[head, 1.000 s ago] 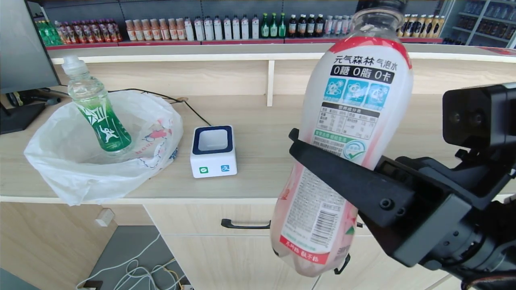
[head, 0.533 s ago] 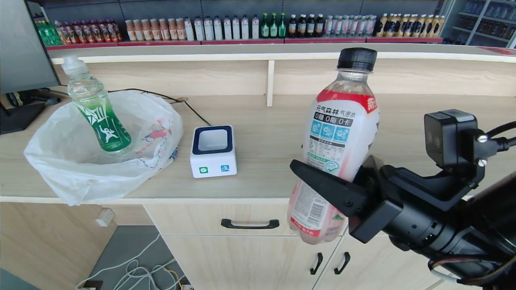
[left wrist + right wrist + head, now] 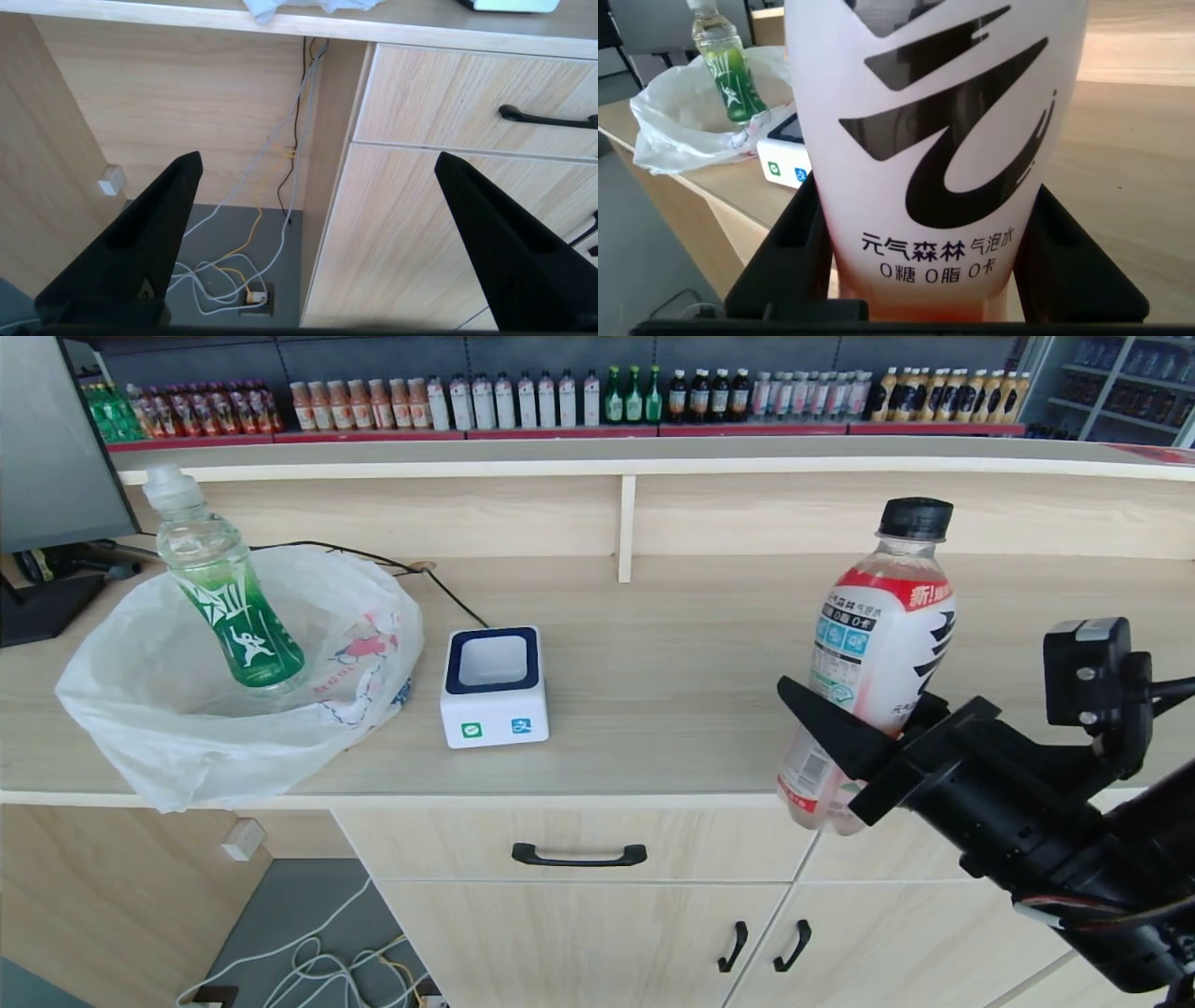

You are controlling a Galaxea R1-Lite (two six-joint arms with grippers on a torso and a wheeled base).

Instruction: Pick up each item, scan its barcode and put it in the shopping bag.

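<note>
I see the right gripper (image 3: 845, 735) clamped on the pink bottle (image 3: 887, 625), which stands almost upright between its jaws. Well to the left of these jaws, beyond the scanner (image 3: 493, 686), the shopping bag (image 3: 168, 747) lies open on the counter (image 3: 672, 644) with a green bottle (image 3: 229, 602) leaning inside. The left gripper (image 3: 318, 168) has its jaws wide apart, facing the cabinet (image 3: 448, 103).

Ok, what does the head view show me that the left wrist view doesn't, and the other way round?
Head view only: the right gripper shut on the pink bottle, the scanner window, and the green bottle standing in the shopping bag. Left wrist view only: the left gripper, fingers open and empty. Both: the drawer handle, the floor cables, and the bag's edge overhanging the counter.
</note>
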